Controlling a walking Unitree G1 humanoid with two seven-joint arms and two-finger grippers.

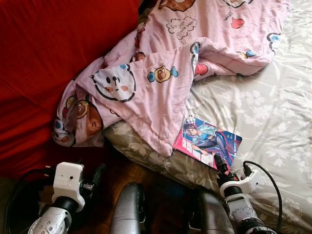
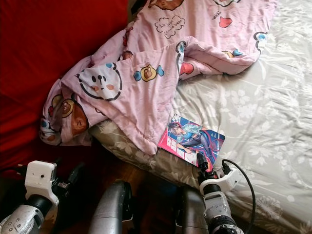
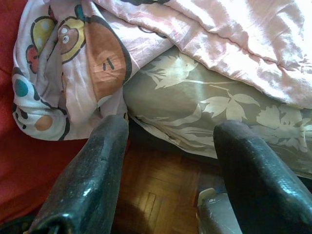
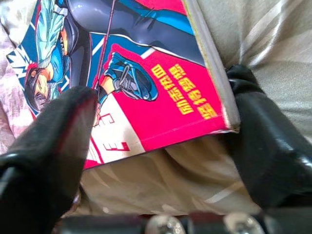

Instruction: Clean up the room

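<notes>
Sunlit bed (image 1: 273,122), parquet floor (image 3: 161,190)

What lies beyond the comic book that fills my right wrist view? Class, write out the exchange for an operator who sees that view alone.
Observer: A pink cartoon-print blanket lies bunched across the bed, its edge reaching the comic book's far corner.
Operator: Where does that blanket end?
Observer: It droops off the bed's corner, beside a red fabric surface.
Operator: And the left claw?
Observer: The left claw is low by that corner, above the wooden floor, fingers apart, holding nothing.
</notes>
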